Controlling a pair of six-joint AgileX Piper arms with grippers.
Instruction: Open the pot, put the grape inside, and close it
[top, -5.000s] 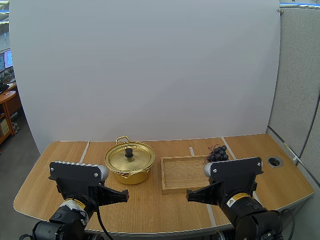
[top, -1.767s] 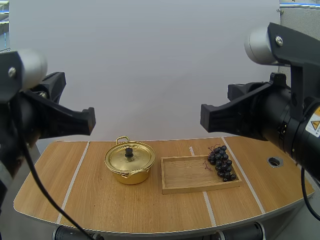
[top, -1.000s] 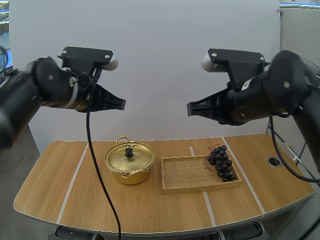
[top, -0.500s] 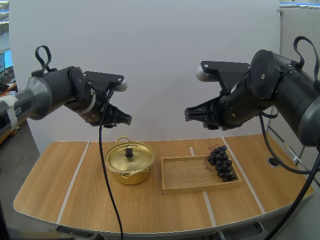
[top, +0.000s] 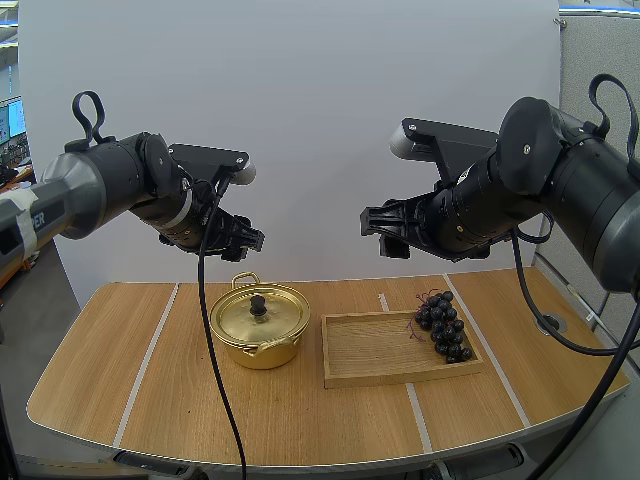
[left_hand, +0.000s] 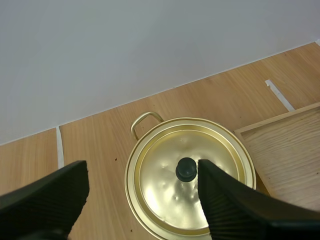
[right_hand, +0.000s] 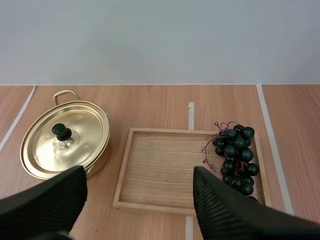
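Grapes (top: 441, 325) lie at the tray's (top: 365, 352) far right edge. Just left of the tray sits the pot (top: 250, 352), lid (left_hand: 165, 185) on. My left gripper (top: 248, 240) and right gripper (top: 380, 222) hang high above, both spread wide, holding nothing. The small knob (left_hand: 186, 169) might slip from a crooked pinch. Nothing blocks it.

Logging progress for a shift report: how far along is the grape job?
Nothing looks done yet: the lid sits on the pot, and the grapes lie on the wooden tray. In hand: the left gripper hovers open above the pot, the right gripper open above the tray. Left: lift the lid, load the grapes, close.
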